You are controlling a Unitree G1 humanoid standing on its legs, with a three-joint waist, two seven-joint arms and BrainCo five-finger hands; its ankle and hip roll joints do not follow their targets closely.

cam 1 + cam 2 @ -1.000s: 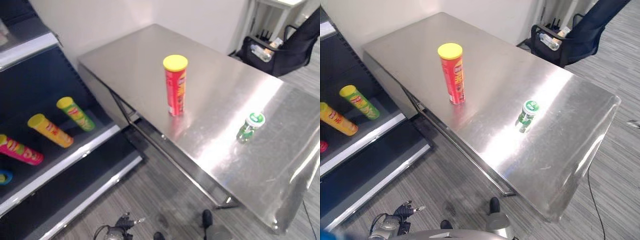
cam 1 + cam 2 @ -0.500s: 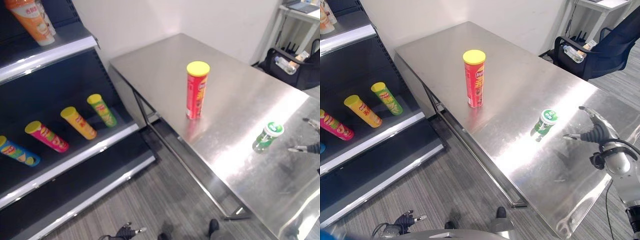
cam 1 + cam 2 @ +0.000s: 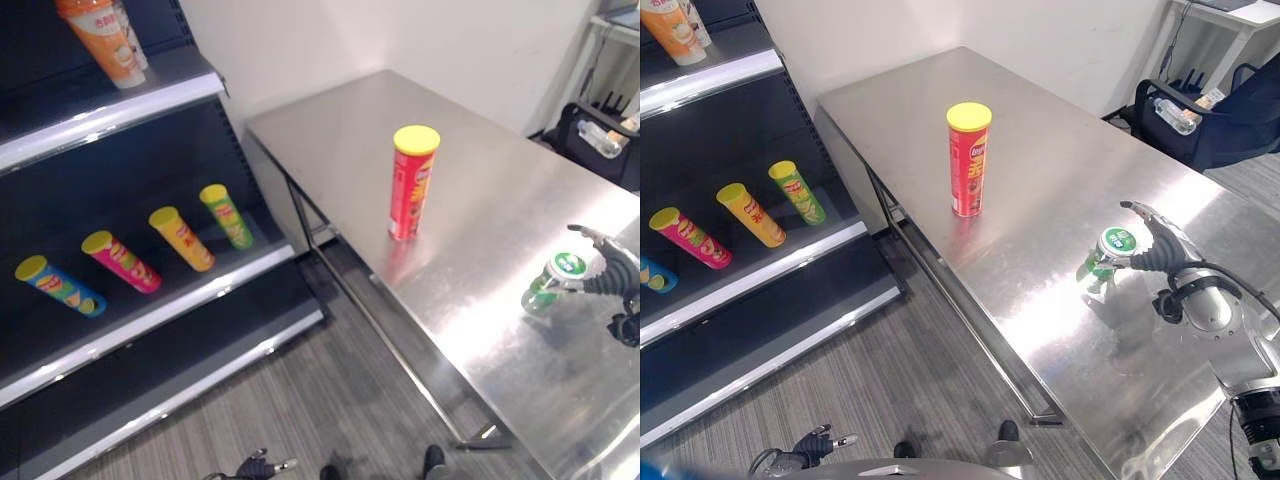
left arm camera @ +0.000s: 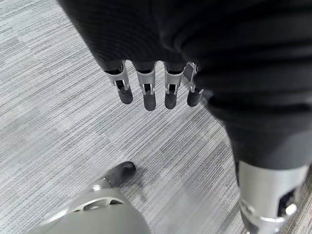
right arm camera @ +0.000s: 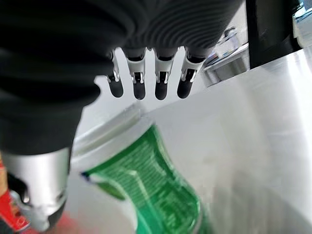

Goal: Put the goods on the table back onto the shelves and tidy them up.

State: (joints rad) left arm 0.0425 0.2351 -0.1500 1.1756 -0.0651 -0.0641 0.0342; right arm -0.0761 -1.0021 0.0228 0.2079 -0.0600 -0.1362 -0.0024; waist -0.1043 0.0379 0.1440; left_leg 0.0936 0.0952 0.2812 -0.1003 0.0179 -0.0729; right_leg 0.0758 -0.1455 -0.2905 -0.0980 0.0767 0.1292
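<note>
Two goods on steel table (image 3: 1060,130), both upright.

Item one: small green bottle (image 3: 1103,262), white cap with green disc on top. Position: near right part of table, well apart from item two. Long axis vertical, cap up, base on the steel. In right wrist view (image 5: 146,190) seen close under the palm, label toward the camera.

Item two: red crisp tube (image 3: 968,160), yellow lid. Position: middle of table, toward its left edge. Long axis vertical, lid up. Untouched.

Right hand (image 3: 1160,250): fingers spread and straight, reaching in from the right at cap height. Bottle just left of the palm, between thumb and fingers; fingertips (image 5: 139,90) extended past the cap, not curled round it. Contact with the cap: cannot tell. By far the nearer hand to the bottle; likely a sideways closing round the body below the cap called for next.

Left hand (image 4: 151,92): fingers straight and relaxed, hanging over grey carpet, holding nothing, well apart from table.

Destination: dark shelves (image 3: 150,300) to the left of table. Middle shelf stock, standing upright, long axes vertical, lids up: blue tube (image 3: 58,285), pink tube (image 3: 120,262), yellow tube (image 3: 181,238), green tube (image 3: 226,216). Upper shelf: orange container (image 3: 100,40), upright.
</note>
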